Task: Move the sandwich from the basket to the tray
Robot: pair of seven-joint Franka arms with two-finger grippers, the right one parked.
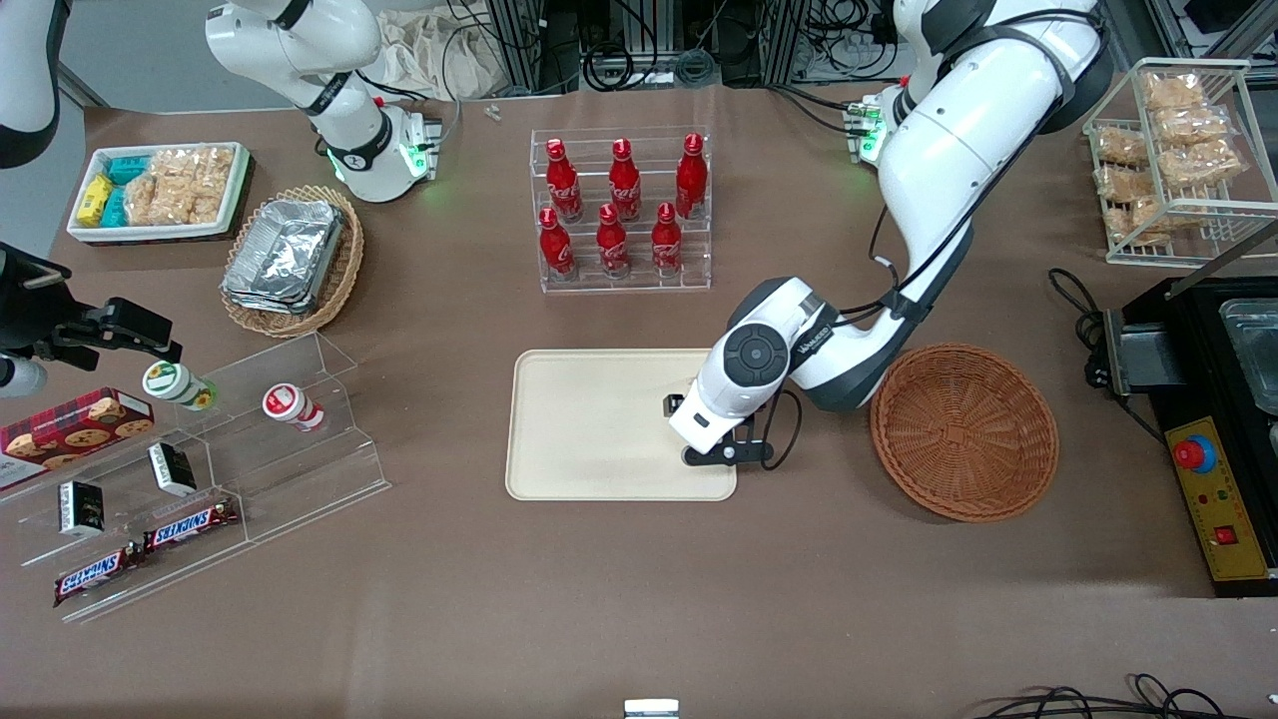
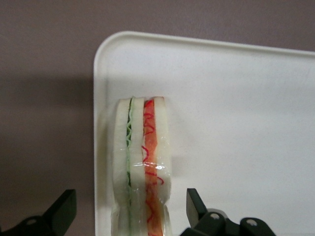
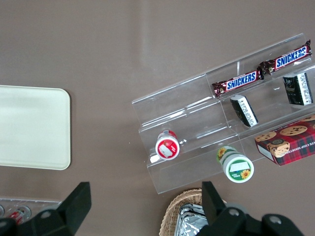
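Note:
The sandwich (image 2: 141, 162), a wrapped wedge of white bread with green and red-orange filling lines, stands on edge on the cream tray (image 2: 236, 123) close to its rim and a rounded corner. My left gripper (image 2: 129, 199) is open, one black finger (image 2: 63, 209) on each side of the sandwich with a gap to it. In the front view the gripper (image 1: 696, 431) hangs over the tray (image 1: 589, 419) at the end nearest the reddish-brown basket (image 1: 963, 431), and the wrist hides the sandwich. The basket holds nothing.
A rack of red bottles (image 1: 621, 210) stands farther from the front camera than the tray. Toward the parked arm's end are an acrylic snack stand (image 1: 200, 449), a tan basket with foil containers (image 1: 292, 262) and a white snack tray (image 1: 160, 190). A black machine (image 1: 1218, 419) sits beside the basket.

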